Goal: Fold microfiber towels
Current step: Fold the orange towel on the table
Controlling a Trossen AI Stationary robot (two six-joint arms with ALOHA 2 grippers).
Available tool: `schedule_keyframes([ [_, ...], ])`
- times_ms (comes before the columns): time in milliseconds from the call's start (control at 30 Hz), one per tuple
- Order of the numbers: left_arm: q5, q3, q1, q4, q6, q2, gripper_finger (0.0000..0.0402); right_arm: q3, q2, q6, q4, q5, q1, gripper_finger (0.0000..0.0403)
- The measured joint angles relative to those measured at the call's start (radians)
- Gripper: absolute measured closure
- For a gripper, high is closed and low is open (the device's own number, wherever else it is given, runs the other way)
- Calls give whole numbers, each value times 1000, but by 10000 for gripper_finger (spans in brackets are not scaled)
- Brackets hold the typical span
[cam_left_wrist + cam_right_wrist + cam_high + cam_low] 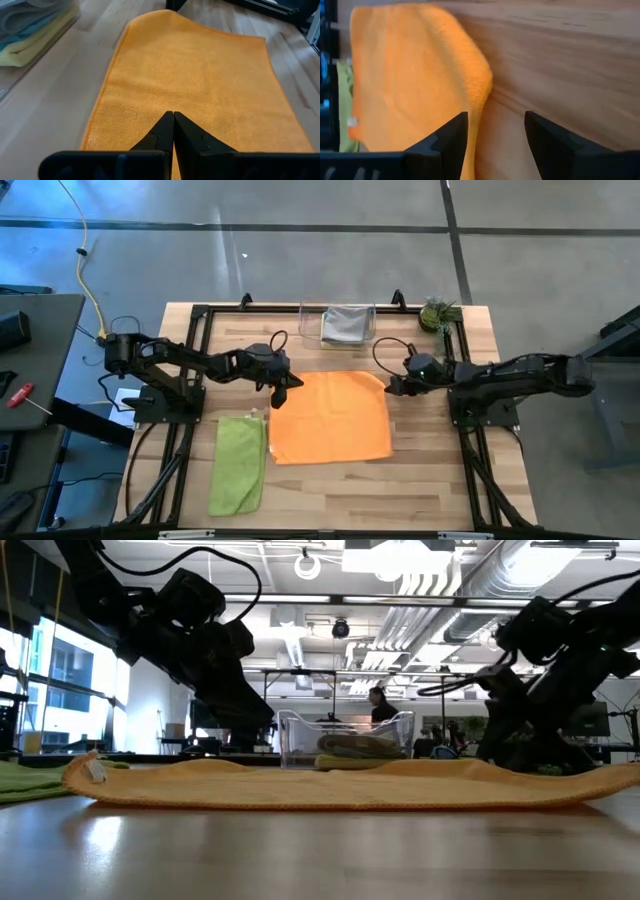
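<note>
Orange towel [331, 418] flat on table [440, 480]; left gripper [173, 122] closed empty, right gripper [496, 131] part open (at towel's corner).

The middle of the table [430, 480] is covered by the flat orange towel [330, 418]; it is low, so passage above it is not blocked. Its left side is flanked by the lime green towel [238, 463], also flat. Behind the orange towel, the far edge is occupied by the clear plastic bin [346, 326], and a small plant [437, 313] stands at the far right corner. Bare wood is left free in front and to the right.
</note>
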Motion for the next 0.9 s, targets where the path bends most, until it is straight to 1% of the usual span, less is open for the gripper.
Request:
schedule_keyframes([
  [100,0,0,0,0,0,0,401,-21,0,67,46,67,37,214],
  [200,0,0,0,0,0,0,401,-23,0,72,99,124,56,214],
  [267,0,0,0,1,0,0,401,-23,0,85,146,142,56,215],
  [367,0,0,0,1,0,0,401,-23,9,120,150,167,54,223],
  [500,0,0,0,1,-2,0,401,-23,53,161,155,161,54,237],
  [700,-1,0,0,1,-3,0,401,-9,157,191,267,133,54,247],
  [900,-1,0,0,1,-3,0,401,67,271,105,289,118,54,250],
])
